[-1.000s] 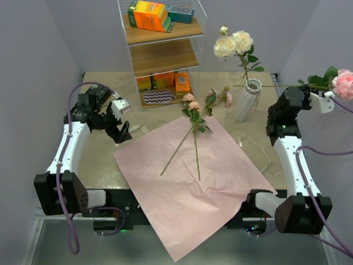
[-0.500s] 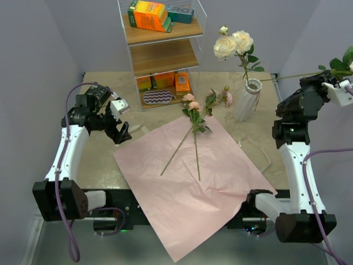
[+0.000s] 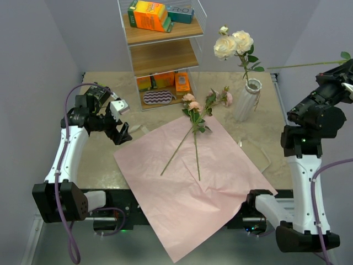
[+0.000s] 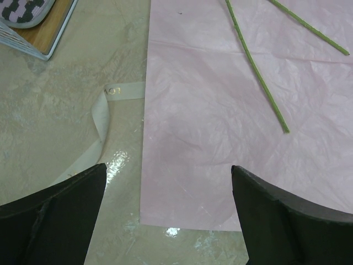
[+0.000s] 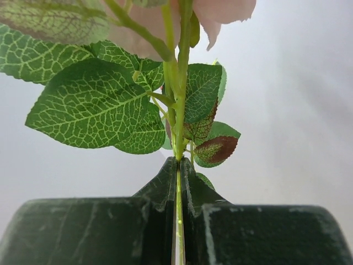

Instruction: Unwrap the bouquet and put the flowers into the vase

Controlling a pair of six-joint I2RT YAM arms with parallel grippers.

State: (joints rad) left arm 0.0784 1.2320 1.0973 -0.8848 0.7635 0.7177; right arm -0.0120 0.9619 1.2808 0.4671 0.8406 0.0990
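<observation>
Stem (image 5: 177,138) of one rose sits pinched between the closed fingers of the right gripper (image 5: 177,168), with veined green leaves (image 5: 88,105) fanning out just above the grip and the underside of a pink bloom (image 5: 220,8) at the top of the wrist view. From above, that arm is raised at the right edge of the table (image 3: 99,160) and the thin stem runs leftward, its bare end near the vase (image 3: 246,99) but not touching it. The white ribbed vase stands upright at the far right, holding cream-white roses (image 3: 231,43). The pink sheet (image 3: 193,182) lies spread flat, its near corner hanging over the table's edge; two flowers (image 3: 194,118) lie crossed on it, blooms toward the shelf (image 3: 160,55). The left gripper (image 3: 121,131) hovers over the sheet's left edge with jaws wide apart, holding nothing; a cream ribbon (image 4: 102,118) lies on the table beside the sheet
</observation>
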